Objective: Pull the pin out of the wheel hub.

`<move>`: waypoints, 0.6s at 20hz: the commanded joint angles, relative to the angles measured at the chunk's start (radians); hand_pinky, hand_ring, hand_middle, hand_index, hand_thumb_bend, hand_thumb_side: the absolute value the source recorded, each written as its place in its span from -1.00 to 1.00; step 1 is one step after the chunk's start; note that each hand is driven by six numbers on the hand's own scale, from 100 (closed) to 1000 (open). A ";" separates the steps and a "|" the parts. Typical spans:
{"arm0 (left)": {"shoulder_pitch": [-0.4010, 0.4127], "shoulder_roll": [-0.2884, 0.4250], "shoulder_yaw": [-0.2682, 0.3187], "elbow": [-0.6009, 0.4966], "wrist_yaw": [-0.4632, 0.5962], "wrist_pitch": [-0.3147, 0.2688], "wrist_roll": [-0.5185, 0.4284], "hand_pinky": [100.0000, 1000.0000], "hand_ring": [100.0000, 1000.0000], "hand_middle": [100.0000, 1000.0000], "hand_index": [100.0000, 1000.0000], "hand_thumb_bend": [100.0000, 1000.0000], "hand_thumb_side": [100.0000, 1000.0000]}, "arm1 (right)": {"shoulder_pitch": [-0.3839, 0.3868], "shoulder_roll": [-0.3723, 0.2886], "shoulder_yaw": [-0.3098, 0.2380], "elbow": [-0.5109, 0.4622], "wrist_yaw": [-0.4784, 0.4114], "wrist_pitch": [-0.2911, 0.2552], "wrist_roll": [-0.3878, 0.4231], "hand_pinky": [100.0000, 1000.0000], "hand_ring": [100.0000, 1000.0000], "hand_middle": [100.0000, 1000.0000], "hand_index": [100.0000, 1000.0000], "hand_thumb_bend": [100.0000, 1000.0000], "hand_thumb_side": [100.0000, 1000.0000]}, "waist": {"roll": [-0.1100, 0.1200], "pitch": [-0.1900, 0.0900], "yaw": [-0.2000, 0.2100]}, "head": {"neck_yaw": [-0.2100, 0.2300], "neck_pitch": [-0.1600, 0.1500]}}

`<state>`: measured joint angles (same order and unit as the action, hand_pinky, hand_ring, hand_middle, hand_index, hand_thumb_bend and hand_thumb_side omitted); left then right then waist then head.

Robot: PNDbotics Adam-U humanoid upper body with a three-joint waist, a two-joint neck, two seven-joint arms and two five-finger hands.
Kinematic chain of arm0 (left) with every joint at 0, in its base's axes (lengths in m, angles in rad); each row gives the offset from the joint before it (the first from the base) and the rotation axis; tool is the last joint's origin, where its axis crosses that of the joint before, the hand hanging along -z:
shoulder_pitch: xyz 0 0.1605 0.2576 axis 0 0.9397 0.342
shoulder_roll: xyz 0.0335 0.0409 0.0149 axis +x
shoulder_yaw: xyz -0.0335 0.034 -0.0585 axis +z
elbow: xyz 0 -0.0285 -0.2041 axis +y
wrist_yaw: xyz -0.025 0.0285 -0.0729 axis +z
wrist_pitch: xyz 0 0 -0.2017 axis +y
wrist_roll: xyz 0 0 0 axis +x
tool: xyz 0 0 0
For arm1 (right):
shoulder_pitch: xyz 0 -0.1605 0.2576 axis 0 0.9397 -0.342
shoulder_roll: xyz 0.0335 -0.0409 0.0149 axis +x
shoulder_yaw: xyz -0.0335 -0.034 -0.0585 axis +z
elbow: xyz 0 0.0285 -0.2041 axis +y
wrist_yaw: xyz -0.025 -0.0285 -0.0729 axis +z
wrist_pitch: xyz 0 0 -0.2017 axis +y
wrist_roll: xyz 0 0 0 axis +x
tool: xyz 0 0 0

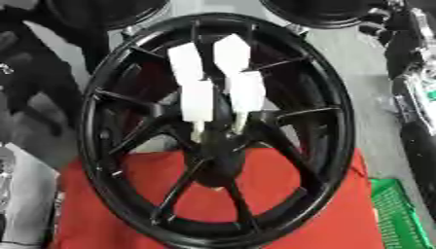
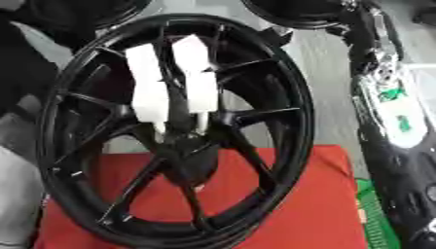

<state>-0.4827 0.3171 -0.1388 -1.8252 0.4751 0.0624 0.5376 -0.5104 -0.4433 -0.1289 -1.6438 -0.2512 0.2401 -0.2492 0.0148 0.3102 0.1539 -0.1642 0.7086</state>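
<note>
Four white pieces [image 1: 217, 92], part of which hand, if either, I cannot tell, are at the hub [image 1: 217, 146] of the black spoked wheel rim [image 1: 340, 131] over red cloth [image 1: 315, 228]; closing squarely on the unseen pin looks best.

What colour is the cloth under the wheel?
Red cloth, clearest in the left eye view.

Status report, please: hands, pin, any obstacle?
White pieces at the wheel hub; which hand, if either, cannot tell. Pin not discernible. Wheel flat on red cloth; spokes crowd the hub.
</note>
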 commanded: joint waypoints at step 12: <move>-0.007 0.022 0.008 -0.021 -0.002 -0.002 0.003 0.15 0.38 0.54 0.44 -0.67 0.39 | -0.031 -0.029 -0.006 -0.018 0.004 -0.004 0.001 0.54 0.46 0.43 0.41 -1.00 0.36 | 0.003 -0.022 -0.003 | 0.010 -0.019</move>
<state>-0.4825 0.3171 -0.1383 -1.8254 0.4751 0.0621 0.5383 -0.5256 -0.4436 -0.1289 -1.6439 -0.2512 0.2396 -0.2491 0.0171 0.3103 0.1501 -0.1590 0.7029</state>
